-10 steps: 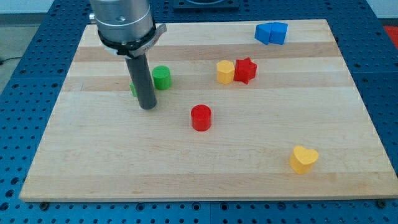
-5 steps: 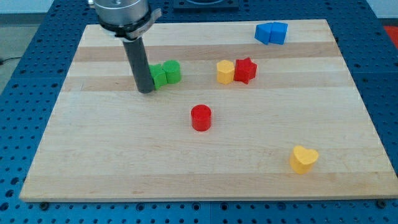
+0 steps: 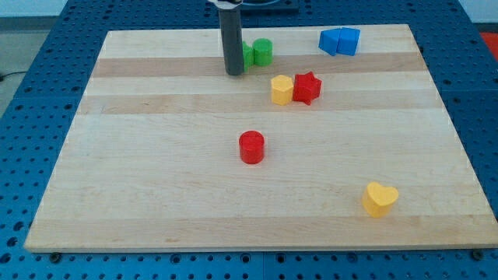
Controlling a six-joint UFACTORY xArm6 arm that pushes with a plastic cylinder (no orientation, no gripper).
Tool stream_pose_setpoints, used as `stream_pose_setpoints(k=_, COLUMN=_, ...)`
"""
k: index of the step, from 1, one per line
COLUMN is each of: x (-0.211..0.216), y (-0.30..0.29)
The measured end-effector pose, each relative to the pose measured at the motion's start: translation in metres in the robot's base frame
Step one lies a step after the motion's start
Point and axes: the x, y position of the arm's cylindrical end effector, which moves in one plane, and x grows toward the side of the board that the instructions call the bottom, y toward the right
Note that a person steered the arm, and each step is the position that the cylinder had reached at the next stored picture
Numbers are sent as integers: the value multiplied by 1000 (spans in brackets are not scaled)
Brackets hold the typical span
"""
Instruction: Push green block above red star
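Beside my tip (image 3: 234, 73), two green blocks (image 3: 257, 53).

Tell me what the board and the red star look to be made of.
The board looks like pale wood, probably glued strips: grain lines and lighter and darker bands run across it, with a low sheen. The red star looks like painted wood or plastic, in a solid, even colour with a matte finish; the picture cannot settle which.

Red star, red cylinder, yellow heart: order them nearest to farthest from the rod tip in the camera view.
From my tip:
1. Red star, toward the view's right, beside the yellow block.
2. Red cylinder, below, mid-board.
3. Yellow heart, bottom right.
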Motion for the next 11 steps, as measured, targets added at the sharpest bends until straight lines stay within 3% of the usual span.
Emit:
stream_pose_setpoints(k=2, x=20, y=-91)
stream_pose_setpoints(k=4, x=-17, y=-43)
stream_pose_setpoints(k=6, x=-21, y=33)
stream_pose_setpoints(k=9, x=-24, y=91)
stream_pose_setpoints(k=10, x=18, y=89)
stream_pose_setpoints(k=11, x=36, y=4)
